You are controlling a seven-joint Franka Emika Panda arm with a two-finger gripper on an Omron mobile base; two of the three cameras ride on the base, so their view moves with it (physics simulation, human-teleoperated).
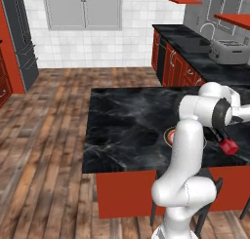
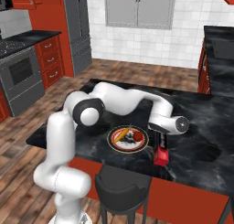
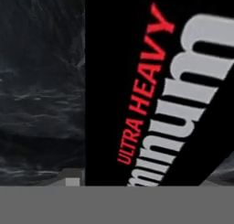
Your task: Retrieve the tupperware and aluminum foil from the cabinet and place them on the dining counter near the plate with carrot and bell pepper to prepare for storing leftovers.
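The aluminum foil (image 3: 151, 95) box fills the hand view up close, its red and white lettering running along its black side, with the black marble tabletop (image 3: 41, 81) beside it. The box is held with its red end toward the robot's base, just right of the plate (image 2: 128, 139) holding the carrot (image 2: 120, 136) and bell pepper (image 2: 136, 136). The claw (image 2: 161, 137) pinches its top.
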